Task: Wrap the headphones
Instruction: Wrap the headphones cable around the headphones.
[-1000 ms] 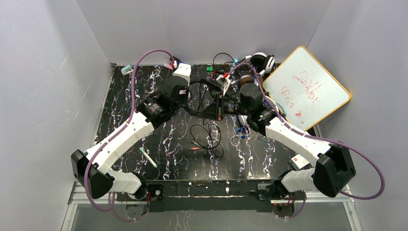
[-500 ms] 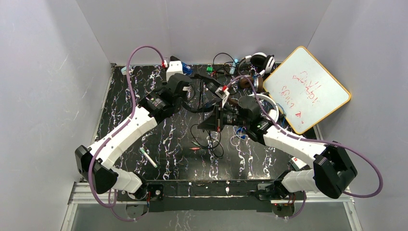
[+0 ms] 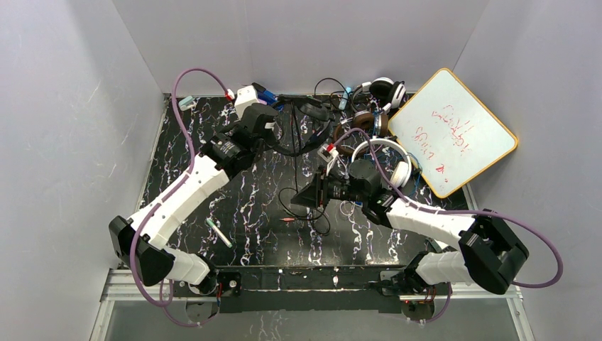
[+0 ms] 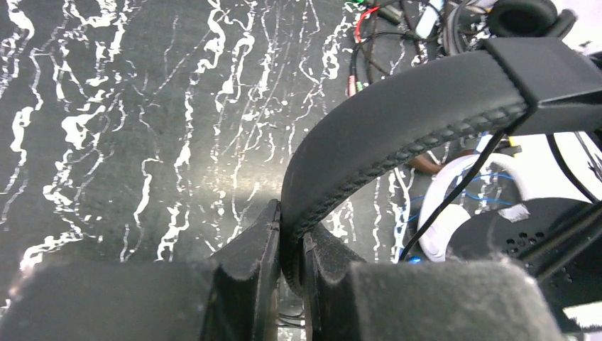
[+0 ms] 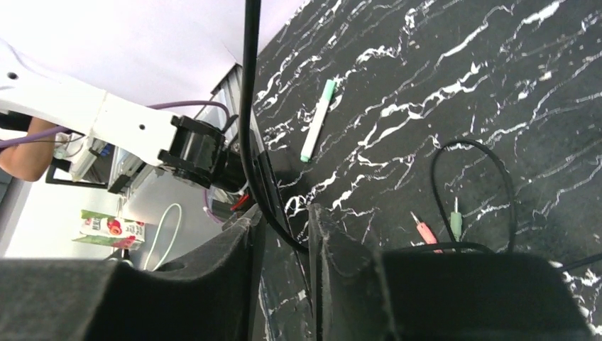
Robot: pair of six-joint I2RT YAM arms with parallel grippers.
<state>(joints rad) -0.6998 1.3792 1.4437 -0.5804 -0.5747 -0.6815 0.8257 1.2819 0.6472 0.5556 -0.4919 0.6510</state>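
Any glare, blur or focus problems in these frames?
Top external: even light, sharp, only soft shadows. Left wrist: bright glare patch on the table, left end effector out of focus, black headphones crisp. Right wrist: right end effector soft, marker sharp.

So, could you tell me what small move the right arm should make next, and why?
Probably close the right end effector on the black cord: it runs loose through the gap between the fingers, while the left end effector clamps the black headphones by the headband, ready for winding.
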